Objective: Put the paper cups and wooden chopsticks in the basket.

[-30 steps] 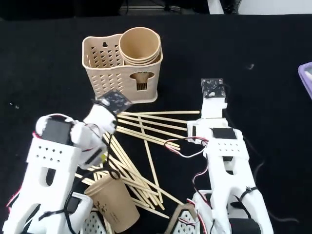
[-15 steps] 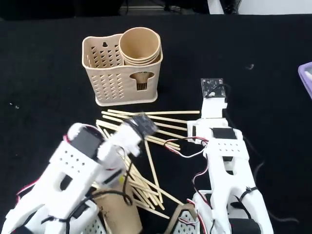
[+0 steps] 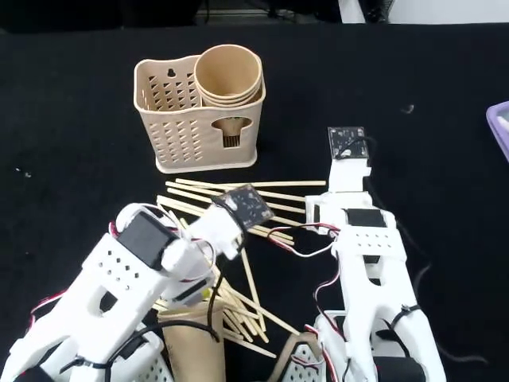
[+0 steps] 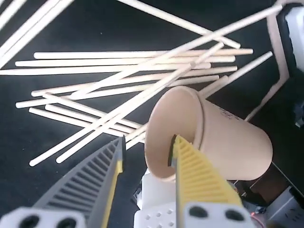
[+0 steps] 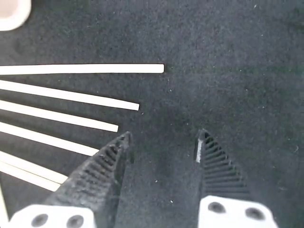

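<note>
On the black cloth (image 3: pixel 79 159) a tipped paper cup (image 4: pixel 228 142) lies among scattered wooden chopsticks (image 4: pixel 118 78), the left gripper (image 4: pixel 147 142) open astride its rim, the right gripper (image 5: pixel 164 140) open beside stick ends; light and crushable, I'd pinch that rim gently.

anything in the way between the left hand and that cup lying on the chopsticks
Nothing visible: the left hand is open at the rim of the paper cup, one finger apparently inside the mouth, one outside. The chopsticks lie under it.
</note>
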Controlling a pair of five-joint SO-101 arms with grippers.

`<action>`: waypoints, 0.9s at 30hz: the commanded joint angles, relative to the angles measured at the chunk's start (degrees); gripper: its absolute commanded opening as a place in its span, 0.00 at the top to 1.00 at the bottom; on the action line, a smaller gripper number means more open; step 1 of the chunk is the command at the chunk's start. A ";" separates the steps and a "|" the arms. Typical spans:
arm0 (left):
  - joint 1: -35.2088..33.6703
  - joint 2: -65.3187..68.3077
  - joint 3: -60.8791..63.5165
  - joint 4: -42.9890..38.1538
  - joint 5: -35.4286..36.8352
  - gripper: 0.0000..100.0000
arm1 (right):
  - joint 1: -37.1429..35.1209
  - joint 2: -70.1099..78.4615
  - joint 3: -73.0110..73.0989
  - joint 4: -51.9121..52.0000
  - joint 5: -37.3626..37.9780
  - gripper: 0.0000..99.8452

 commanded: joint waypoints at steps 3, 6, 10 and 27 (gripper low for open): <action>4.09 -0.70 1.36 0.62 -7.82 0.82 | 1.41 -1.80 -0.13 -0.97 -0.44 0.78; 8.22 -0.70 4.53 0.62 -9.32 0.82 | 1.41 -1.80 -0.13 -0.97 -0.44 0.78; 12.97 -0.62 5.85 0.53 -9.41 0.82 | 1.41 -1.80 -0.22 -0.97 -0.44 0.78; 15.52 -0.70 -3.21 0.53 -2.64 0.82 | 12.66 -1.80 -3.12 -1.05 -2.64 0.78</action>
